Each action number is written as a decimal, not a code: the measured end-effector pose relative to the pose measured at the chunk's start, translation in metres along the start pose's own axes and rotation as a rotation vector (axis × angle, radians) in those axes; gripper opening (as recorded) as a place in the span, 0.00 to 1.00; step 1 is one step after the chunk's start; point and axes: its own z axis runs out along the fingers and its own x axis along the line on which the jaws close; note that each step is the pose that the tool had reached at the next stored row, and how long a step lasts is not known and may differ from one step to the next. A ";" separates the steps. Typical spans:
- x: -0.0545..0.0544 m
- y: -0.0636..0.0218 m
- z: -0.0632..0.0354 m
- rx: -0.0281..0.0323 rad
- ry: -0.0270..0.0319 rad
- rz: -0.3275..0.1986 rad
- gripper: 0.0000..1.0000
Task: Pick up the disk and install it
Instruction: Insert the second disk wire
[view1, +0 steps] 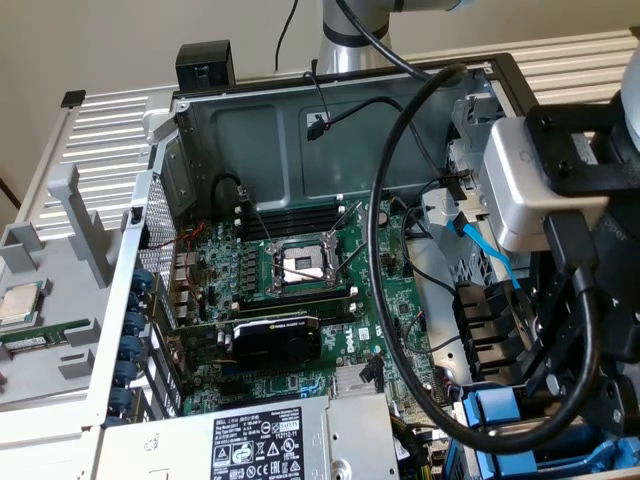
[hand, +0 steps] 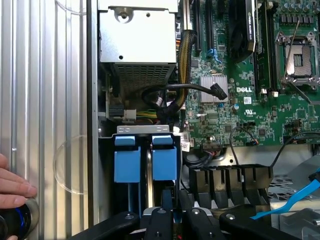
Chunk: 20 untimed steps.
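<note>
The disk (hand: 164, 161) stands on edge in the drive bay at the case's corner. I see its bright blue carrier end-on, with a strip of silver metal beside it. My gripper (hand: 175, 219) is right over it. The black fingers (hand: 159, 220) stand close together, pinching the carrier's dark blue edge. A second blue carrier (hand: 127, 164) sits in the slot alongside. In the exterior view the arm's wrist (view1: 560, 190) hangs over the case's right side, above the blue carriers (view1: 497, 410); thick black cables hide the fingers there.
The open computer case holds a green motherboard (view1: 300, 300) with an open CPU socket (view1: 300, 265), a black graphics card (view1: 275, 335) and a grey power supply (view1: 260, 440). Black cables (hand: 170, 95) loop beside the bay. A person's hand (hand: 12, 187) rests on the ribbed table, on a black cylinder.
</note>
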 end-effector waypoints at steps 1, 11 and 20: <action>0.000 0.0001 0.0000 0.0000 0.0001 0.000 0.16; 0.000 0.0001 0.0000 0.0011 -0.0006 0.010 0.16; 0.000 0.0013 0.0001 0.0019 -0.0010 0.014 0.16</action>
